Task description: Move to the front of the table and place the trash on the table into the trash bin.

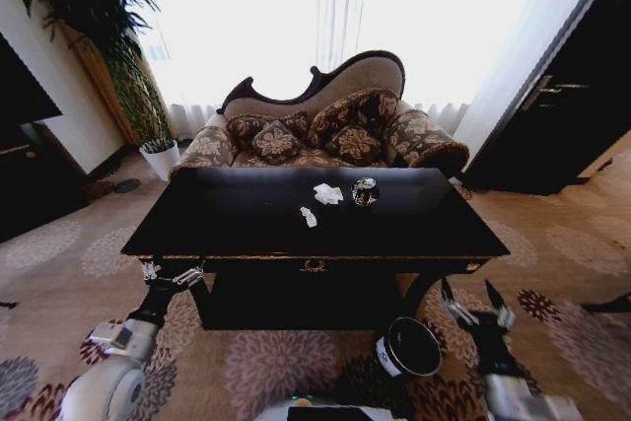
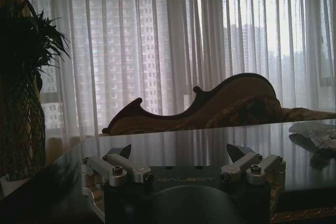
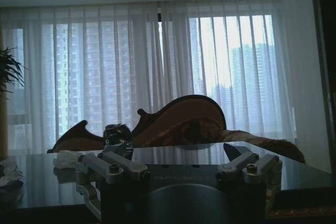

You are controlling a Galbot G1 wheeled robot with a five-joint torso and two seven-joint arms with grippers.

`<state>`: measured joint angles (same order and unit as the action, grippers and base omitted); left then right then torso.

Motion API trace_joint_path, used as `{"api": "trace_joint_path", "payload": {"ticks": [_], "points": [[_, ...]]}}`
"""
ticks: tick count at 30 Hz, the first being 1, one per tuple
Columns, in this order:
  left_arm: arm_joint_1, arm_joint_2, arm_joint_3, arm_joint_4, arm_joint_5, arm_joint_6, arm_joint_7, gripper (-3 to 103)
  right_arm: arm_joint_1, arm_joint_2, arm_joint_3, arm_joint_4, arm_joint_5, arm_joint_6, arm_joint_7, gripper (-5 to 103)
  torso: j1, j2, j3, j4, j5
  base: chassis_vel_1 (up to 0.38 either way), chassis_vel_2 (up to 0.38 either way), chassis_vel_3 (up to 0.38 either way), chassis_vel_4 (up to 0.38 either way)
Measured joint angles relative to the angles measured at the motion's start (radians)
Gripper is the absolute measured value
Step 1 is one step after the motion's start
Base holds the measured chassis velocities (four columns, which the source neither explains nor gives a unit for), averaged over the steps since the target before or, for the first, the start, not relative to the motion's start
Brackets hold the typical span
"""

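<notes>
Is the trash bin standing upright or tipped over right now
Upright, as far as the head view shows: the trash bin stands on the carpet in front of the table, its open mouth facing up toward the camera and its label on the side.

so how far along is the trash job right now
Done so far: the robot is at the front of the table. In hand: nothing; the left gripper and right gripper hang open near the table's front edge. Left: the crumpled paper wad, the small paper scrap and the crushed can all lie on the tabletop; the trash bin waits on the carpet.

Patterned sofa [image 1: 325,130], potted plant [image 1: 108,46], sheer curtains [image 1: 296,17].
</notes>
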<state>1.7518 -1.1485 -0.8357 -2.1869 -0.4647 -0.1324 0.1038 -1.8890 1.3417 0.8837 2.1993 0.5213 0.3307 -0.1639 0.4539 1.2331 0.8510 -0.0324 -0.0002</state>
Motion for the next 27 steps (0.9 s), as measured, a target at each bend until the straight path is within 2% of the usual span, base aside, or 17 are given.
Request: {"api": "trace_joint_path", "payload": {"ticks": [2,5,7,10,13,15,18,25,27], "points": [[0.000,0.000,0.000,0.000,0.000,0.000,0.000,100,0.043,-0.038,-0.016,0.001,0.014,-0.068,0.008,100,0.000,0.000,0.000,0.0000,0.0001,0.000,0.000,0.000,0.000],[0.000,0.000,0.000,0.000,0.000,0.000,0.000,100,0.073,-0.067,-0.027,-0.005,0.025,-0.106,0.014,100,0.000,0.000,0.000,0.0000,0.0001,0.000,0.000,0.000,0.000],[0.000,0.000,0.000,0.000,0.000,0.000,0.000,100,0.124,-0.124,-0.047,-0.019,0.029,-0.155,0.024,100,0.000,0.000,0.000,-0.0002,0.0002,0.000,0.000,0.000,0.000],[0.000,0.000,0.000,0.000,0.000,0.000,0.000,100,0.148,-0.159,-0.055,-0.023,0.029,-0.174,0.034,100,0.000,0.000,0.000,-0.0001,0.0004,0.000,0.000,0.000,0.000],[0.000,0.000,0.000,0.000,0.000,0.000,0.000,100,0.214,-0.298,-0.072,-0.037,0.056,-0.233,0.081,100,0.000,0.000,0.000,-0.0001,0.0000,0.000,0.000,0.000,0.000],[0.000,0.000,0.000,0.000,0.000,0.000,0.000,100,0.231,-0.325,-0.078,-0.045,0.062,-0.243,0.088,100,0.000,0.000,0.000,-0.0001,0.0000,0.000,0.000,0.000,0.000],[0.000,0.000,0.000,0.000,0.000,0.000,0.000,100,0.317,-0.427,-0.125,-0.105,0.094,-0.291,0.109,100,0.000,0.000,0.000,0.0000,0.0002,0.000,0.000,0.000,0.000],[0.000,0.000,0.000,0.000,0.000,0.000,0.000,100,0.427,-0.519,-0.218,-0.192,0.171,-0.350,0.139,100,0.000,0.000,0.000,0.0000,0.0001,0.000,0.000,0.000,0.000],[0.000,0.000,0.000,0.000,0.000,0.000,0.000,100,0.479,-0.564,-0.262,-0.233,0.205,-0.372,0.150,100,0.000,0.000,0.000,-0.0001,0.0002,0.000,0.000,0.000,0.000]]}}
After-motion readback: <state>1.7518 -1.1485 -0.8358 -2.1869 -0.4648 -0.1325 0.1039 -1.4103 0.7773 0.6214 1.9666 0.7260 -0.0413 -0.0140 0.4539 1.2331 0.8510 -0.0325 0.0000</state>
